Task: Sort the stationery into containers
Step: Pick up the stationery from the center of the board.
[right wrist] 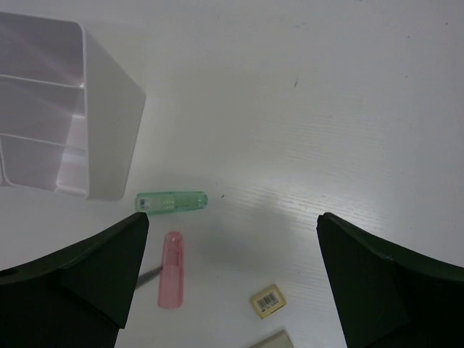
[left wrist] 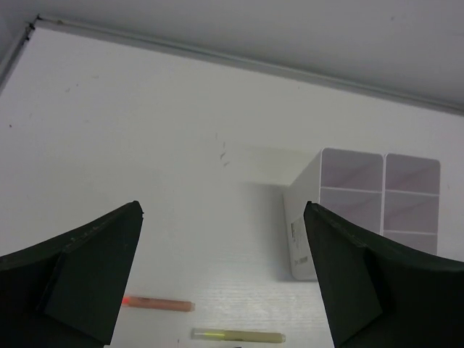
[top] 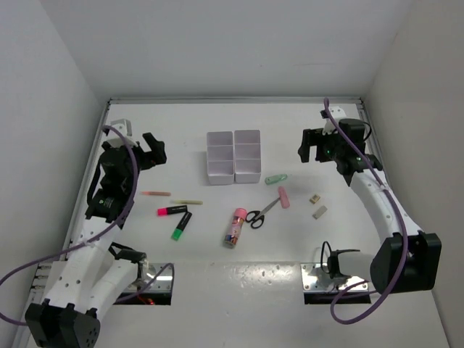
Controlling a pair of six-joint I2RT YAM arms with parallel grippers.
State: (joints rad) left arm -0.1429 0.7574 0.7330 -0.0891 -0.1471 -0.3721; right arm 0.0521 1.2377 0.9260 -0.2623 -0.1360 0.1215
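Two white three-compartment boxes point(top: 233, 155) stand side by side at the table's middle back; they also show in the left wrist view point(left wrist: 362, 210) and one in the right wrist view point(right wrist: 65, 138). Loose on the table lie a pink stick point(top: 155, 193), a yellow stick point(top: 187, 201), a pink highlighter point(top: 172, 211), a green highlighter point(top: 181, 225), a pink tube point(top: 234, 227), scissors point(top: 262, 212), a green clip point(top: 275, 179), a pink eraser point(top: 283, 197) and two beige blocks point(top: 317, 205). My left gripper point(top: 154, 150) and right gripper point(top: 310, 147) hover open and empty.
White walls enclose the table on the left, back and right. Two metal mounting plates point(top: 326, 277) sit at the near edge by the arm bases. Cables loop near each arm.
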